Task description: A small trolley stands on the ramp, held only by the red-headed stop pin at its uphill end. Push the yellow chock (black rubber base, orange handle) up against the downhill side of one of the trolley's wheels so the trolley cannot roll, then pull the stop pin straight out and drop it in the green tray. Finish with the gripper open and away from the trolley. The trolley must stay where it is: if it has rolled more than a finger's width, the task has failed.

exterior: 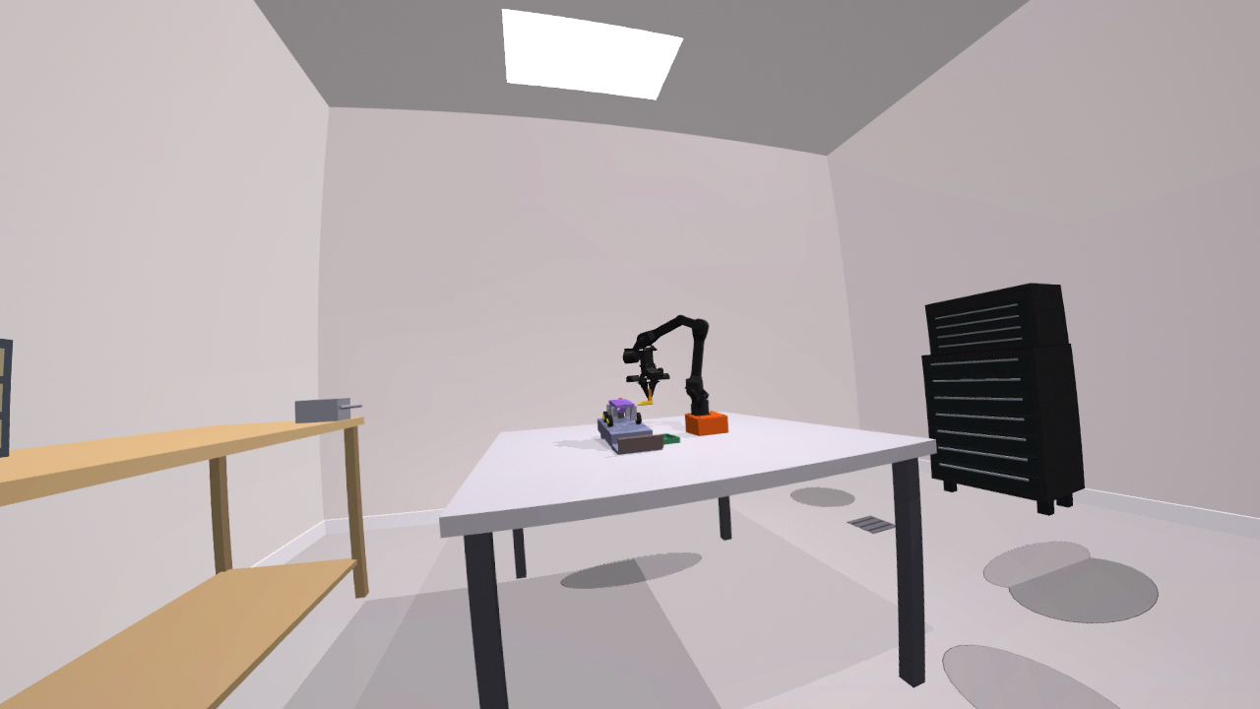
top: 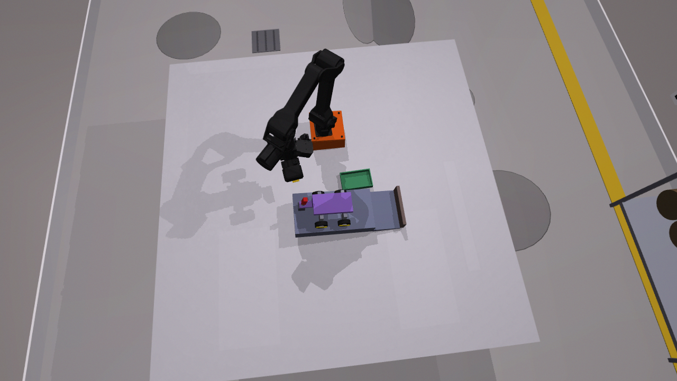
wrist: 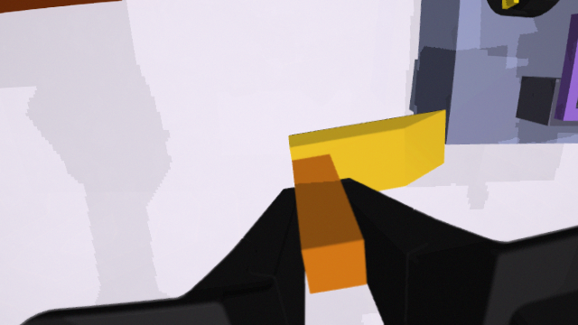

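My gripper (top: 294, 177) (exterior: 649, 388) (wrist: 318, 195) is shut on the orange handle (wrist: 331, 266) of the yellow chock (wrist: 375, 153) (exterior: 646, 401). It holds the chock in the air above the table, just off the uphill corner of the grey ramp (top: 378, 208) (wrist: 479, 99). The chock's black base is hidden. The purple trolley (top: 332, 202) (exterior: 621, 407) (wrist: 570, 90) stands on the ramp. The red-headed stop pin (top: 304, 200) sits at its uphill end. The green tray (top: 355, 172) (exterior: 671, 438) lies behind the ramp and looks empty.
The arm's orange base (top: 329, 135) (exterior: 706, 423) stands behind the tray. A brown stop bar (top: 400, 206) closes the ramp's low end. A black trolley wheel (wrist: 519, 4) shows at the top of the wrist view.
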Tool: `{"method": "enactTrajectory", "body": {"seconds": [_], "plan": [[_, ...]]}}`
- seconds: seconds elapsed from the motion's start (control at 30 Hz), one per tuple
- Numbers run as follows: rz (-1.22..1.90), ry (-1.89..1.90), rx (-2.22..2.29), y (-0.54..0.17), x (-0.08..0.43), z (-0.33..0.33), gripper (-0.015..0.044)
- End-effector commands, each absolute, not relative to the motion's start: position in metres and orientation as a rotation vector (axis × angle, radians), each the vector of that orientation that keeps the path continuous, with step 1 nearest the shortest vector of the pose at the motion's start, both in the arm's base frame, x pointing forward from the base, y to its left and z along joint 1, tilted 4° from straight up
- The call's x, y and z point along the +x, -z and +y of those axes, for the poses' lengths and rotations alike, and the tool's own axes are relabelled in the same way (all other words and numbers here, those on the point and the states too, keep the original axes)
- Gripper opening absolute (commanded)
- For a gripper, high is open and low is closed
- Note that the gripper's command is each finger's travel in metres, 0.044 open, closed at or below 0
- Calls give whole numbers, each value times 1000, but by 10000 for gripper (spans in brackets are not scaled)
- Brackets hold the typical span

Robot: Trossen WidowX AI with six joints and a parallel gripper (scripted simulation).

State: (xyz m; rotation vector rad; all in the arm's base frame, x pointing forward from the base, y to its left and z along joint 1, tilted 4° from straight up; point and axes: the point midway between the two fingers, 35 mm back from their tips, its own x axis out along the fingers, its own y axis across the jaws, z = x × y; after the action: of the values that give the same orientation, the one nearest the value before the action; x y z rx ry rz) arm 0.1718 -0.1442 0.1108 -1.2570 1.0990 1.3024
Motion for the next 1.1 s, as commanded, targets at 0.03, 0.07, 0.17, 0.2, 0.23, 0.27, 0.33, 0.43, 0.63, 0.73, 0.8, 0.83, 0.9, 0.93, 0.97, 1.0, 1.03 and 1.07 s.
{"method": "enactTrajectory", "body": {"seconds": [0.03, 0.07, 0.17, 0.2, 0.23, 0.27, 0.33, 0.43, 0.63, 0.73, 0.8, 0.83, 0.9, 0.93, 0.97, 1.0, 1.03, 1.07], "plan": [[1095, -1299, -1267, -128, 173, -145, 0], [1095, -1299, -1267, -130, 173, -145, 0], [1095, -1299, -1267, -131, 173, -145, 0], [1095, -1299, -1267, -131, 173, -145, 0], [1095, -1299, -1267, -131, 173, -145, 0], [1098, -1295, -1262, -131, 173, -145, 0], [1118, -1267, -1233, -131, 173, -145, 0], [1168, -1198, -1159, -131, 173, -145, 0], [1259, -1054, -1006, -131, 173, -145, 0], [1299, -980, -929, -131, 173, -145, 0], [1325, -931, -877, -131, 173, -145, 0], [1337, -906, -852, -131, 173, -145, 0], [1361, -857, -800, -131, 173, -145, 0], [1372, -832, -773, -131, 173, -145, 0], [1383, -807, -747, -131, 173, -145, 0], [1393, -782, -721, -131, 173, -145, 0], [1403, -757, -695, -131, 173, -145, 0], [1413, -731, -669, -131, 173, -145, 0]]}}
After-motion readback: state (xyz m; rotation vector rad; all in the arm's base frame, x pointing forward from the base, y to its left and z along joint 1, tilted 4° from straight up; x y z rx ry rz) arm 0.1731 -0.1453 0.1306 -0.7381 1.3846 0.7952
